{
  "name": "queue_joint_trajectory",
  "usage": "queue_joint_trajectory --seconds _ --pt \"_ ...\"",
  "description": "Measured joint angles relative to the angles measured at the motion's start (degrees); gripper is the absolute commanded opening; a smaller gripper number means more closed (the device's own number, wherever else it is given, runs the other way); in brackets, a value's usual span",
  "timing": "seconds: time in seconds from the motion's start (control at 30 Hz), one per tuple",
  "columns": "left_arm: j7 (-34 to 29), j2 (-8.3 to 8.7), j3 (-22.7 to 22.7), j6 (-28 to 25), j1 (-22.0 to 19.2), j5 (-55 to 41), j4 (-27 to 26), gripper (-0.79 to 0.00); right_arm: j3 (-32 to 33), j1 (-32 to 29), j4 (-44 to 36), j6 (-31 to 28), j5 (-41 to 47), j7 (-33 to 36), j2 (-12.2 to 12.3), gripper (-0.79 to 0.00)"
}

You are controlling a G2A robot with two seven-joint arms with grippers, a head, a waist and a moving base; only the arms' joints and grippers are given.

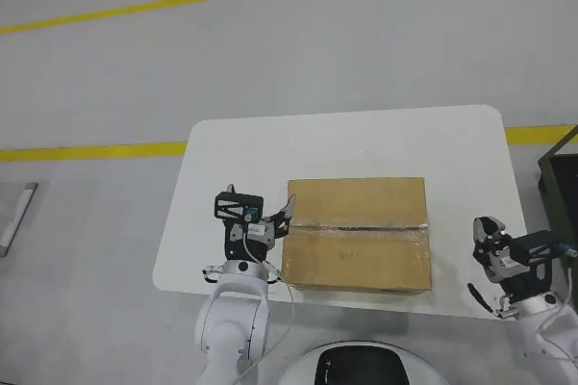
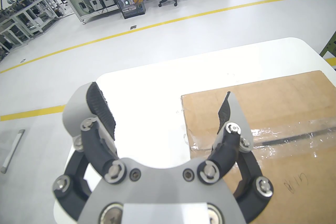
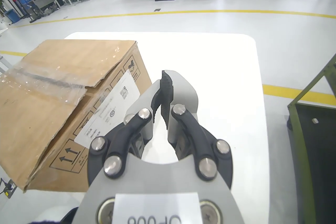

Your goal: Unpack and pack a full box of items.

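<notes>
Taped box (image 1: 358,234) on tabletop (image 1: 365,135), just beside released left fingers (image 2: 101,109); clenched, empty right fingers (image 3: 165,93) near its other end.

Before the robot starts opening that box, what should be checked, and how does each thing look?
1. Box sits fully on the table: ok.
2. Flaps free to lift: cannot tell; clear tape lies along where they meet.
3. Left end effector open, at one end of the box: ok.
4. Right end effector open: not ok; it is shut, apart from the box's other end.
5. What the box holds: cannot tell; the flaps are closed.
</notes>
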Motion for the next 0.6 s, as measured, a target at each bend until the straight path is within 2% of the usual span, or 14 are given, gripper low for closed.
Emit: queue_joint_trajectory --seconds 0.17,0.3,0.6 --pt "0.09 0.01 0.02 -0.06 0.02 -0.02 0.0 0.0 -4.73 5.21 4.63 -0.88 -0.52 1.13 -0.39 -0.785" --pt "1.44 0.2 0.71 -2.0 0.38 -1.19 -0.39 0.0 -7.49 8.25 6.6 -2.43 -2.36 1.54 -0.56 -0.785" --pt "0.32 0.94 3.03 -11.61 0.15 -4.83 -2.42 0.0 -11.38 12.63 10.08 -3.96 -2.2 2.28 -1.05 -0.785"
